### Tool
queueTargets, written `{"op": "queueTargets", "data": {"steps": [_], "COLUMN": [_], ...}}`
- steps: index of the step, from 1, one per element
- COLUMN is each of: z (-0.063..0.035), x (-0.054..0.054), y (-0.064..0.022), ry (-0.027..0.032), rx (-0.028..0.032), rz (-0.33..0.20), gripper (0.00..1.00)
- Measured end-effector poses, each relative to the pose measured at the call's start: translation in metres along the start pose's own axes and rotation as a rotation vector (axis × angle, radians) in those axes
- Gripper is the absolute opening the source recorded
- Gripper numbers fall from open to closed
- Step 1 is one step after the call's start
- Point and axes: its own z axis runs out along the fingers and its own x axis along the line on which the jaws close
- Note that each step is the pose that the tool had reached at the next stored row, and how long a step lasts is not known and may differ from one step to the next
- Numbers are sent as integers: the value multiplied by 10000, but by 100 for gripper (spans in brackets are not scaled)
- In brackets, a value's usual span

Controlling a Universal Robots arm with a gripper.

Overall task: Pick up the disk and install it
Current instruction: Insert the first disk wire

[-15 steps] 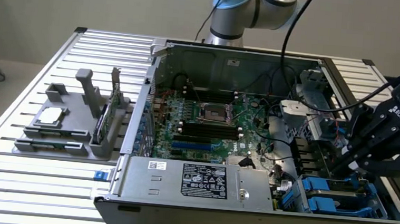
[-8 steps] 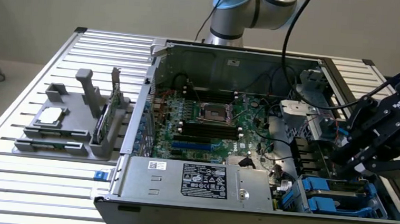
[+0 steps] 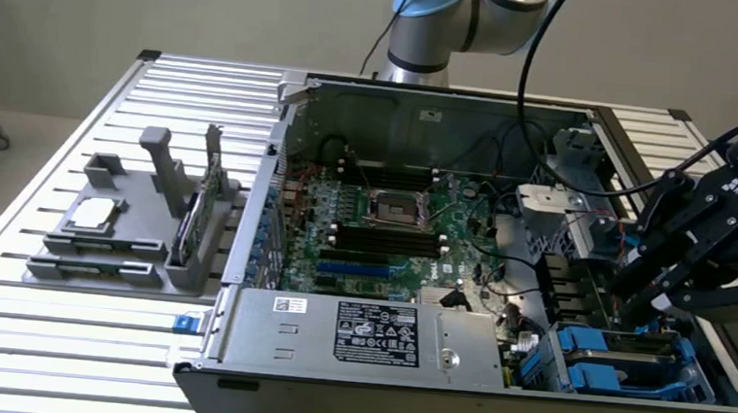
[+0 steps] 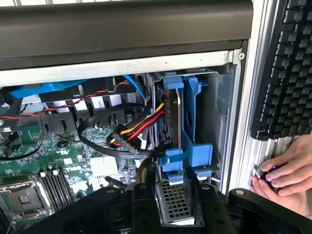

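Gripper [image 4: 168,200] released, jaws parted just off disk [image 4: 178,117] seated in bay (blue carrier flush); install step looks complete. Retreat calls for clearing cables [image 4: 134,131].

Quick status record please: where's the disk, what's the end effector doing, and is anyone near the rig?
disk: seated on edge in the drive bay at the case corner, blue carrier around it
end effector: open, just above the disk, not gripping it
cables: bundle plugged in beside the disk
person: hand resting on the table edge by a keyboard
fixture: grey holder on the exterior view's left
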Motion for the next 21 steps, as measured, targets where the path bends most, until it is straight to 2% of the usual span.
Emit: {"op": "queueTargets", "data": {"steps": [6,17,21], "z": [0,-16,-6], "x": [6,35,37], "y": [0,29,35], "ry": [64,81,92], "rx": [-13,-31,-61], "rz": [-22,-36,-45], "gripper": [36,36,36]}}
